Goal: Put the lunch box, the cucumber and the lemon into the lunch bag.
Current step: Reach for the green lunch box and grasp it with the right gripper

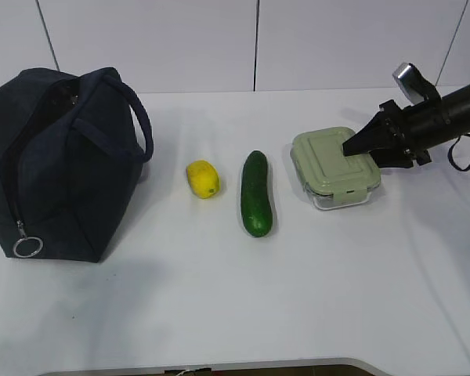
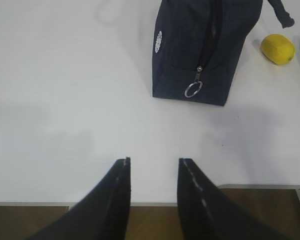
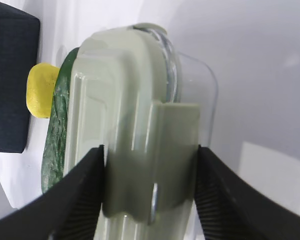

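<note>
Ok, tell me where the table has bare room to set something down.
Bare: the wide front strip below the lunch bag, lemon and cucumber, and the back strip behind them. Crowded: the right side, where the right gripper straddles the lunch box.

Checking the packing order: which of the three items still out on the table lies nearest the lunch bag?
The lemon: the small yellow one, closest to the lunch bag. The cucumber lies farther right, and the lunch box farthest.
</note>
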Controlling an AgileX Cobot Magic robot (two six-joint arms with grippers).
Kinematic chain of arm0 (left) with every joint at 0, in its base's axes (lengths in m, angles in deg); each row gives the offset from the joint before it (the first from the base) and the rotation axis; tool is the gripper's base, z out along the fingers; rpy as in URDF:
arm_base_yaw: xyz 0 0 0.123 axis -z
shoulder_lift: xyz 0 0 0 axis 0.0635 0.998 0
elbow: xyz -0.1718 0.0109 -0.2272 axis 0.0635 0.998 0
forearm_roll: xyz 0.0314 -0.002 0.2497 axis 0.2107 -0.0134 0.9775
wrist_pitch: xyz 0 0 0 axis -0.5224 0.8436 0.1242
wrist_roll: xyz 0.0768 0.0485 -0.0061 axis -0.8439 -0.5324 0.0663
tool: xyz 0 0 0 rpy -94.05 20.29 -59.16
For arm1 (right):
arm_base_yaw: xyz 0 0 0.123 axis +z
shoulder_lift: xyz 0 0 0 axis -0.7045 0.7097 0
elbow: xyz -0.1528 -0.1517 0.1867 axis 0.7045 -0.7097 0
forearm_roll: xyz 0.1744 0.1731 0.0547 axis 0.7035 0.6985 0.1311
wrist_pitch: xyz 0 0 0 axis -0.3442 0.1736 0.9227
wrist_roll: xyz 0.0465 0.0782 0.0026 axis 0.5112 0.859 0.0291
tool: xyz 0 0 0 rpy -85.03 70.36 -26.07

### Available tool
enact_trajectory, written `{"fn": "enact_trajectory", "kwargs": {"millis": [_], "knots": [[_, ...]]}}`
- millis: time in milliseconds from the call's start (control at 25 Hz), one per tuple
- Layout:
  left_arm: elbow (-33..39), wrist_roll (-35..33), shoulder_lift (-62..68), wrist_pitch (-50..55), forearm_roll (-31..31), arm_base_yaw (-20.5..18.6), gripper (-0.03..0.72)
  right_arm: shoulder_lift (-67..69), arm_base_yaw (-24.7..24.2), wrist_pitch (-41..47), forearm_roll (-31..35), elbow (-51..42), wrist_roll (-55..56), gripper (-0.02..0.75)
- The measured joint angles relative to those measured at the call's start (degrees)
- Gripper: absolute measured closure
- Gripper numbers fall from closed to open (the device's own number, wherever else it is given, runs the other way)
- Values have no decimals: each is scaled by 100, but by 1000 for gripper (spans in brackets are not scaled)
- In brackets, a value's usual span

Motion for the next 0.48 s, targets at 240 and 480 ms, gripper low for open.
{"fn": "enact_trajectory", "kwargs": {"millis": [240, 480], "knots": [[0, 0, 0, 0, 0, 0, 463, 0, 0, 0, 8, 8, 0, 320], [0, 0, 0, 0, 0, 0, 463, 0, 0, 3, 8, 8, 23, 337]]}}
